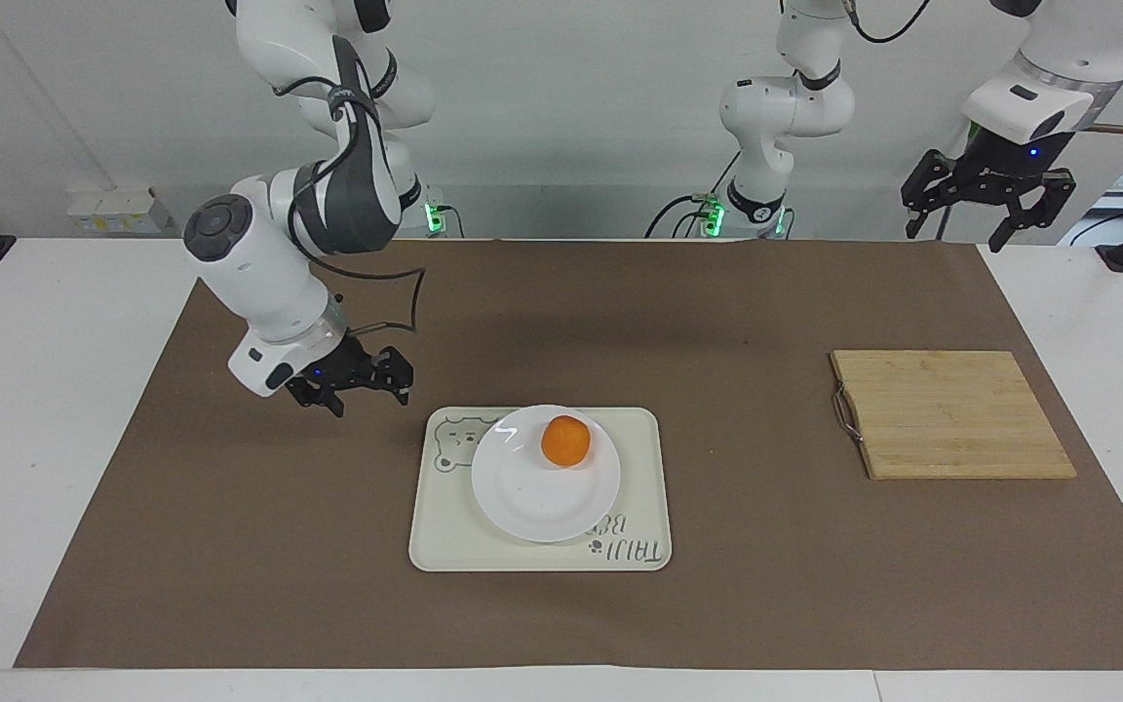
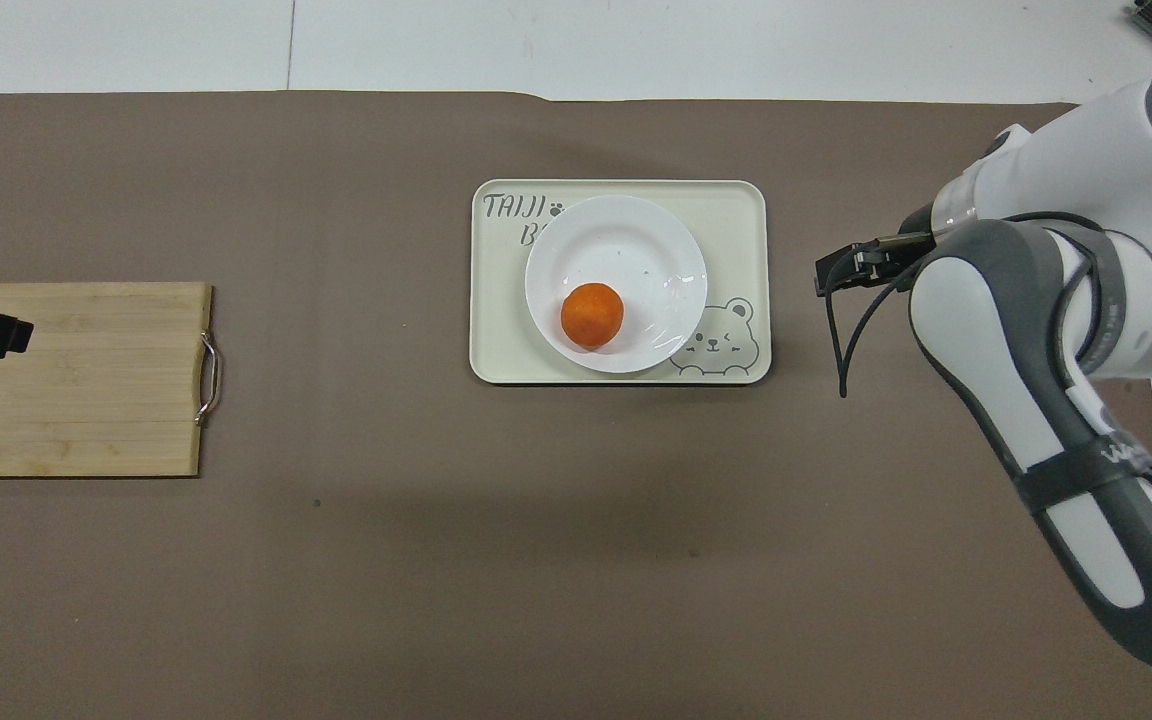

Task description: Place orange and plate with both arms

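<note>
- Right tool [image 1: 364,390]: fingers spread, nothing held; raised over bare desk [image 1: 717,604], at 3 o'clock of the tray [image 2: 736,200] as read in the overhead view, clear of its edge.
- Left tool [image 1: 988,200]: fingers spread wide, empty, waiting high over the 9 o'clock edge of the cutting board [image 1: 951,414] on the same overhead dial.
- Orange [image 1: 563,440]: resting in the plate [image 1: 542,497], off centre toward 7 o'clock on the overhead dial, touching the dish floor.
- Plate: seated flat on the tray, covering part of the printed lettering at 11 o'clock and just beside the bear drawing at 5 o'clock.
- Judged status: placement appears done; step in hand looks like clearing the right arm away from the tray.
- Raise the right tool before swinging it sideways, so that neither finger catches the tray rim.
- Watch the loose black cable [image 2: 841,340] hanging below the wrist; keep it from dragging toward 9 o'clock over the tray corner.
- Move slowly near the tray: round fruit on a glossy dish will likely roll at any knock.
- Hold the fingers spread during retreat; closing serves no purpose here.
- Leave the left arm parked unless the plate needs correcting.
</note>
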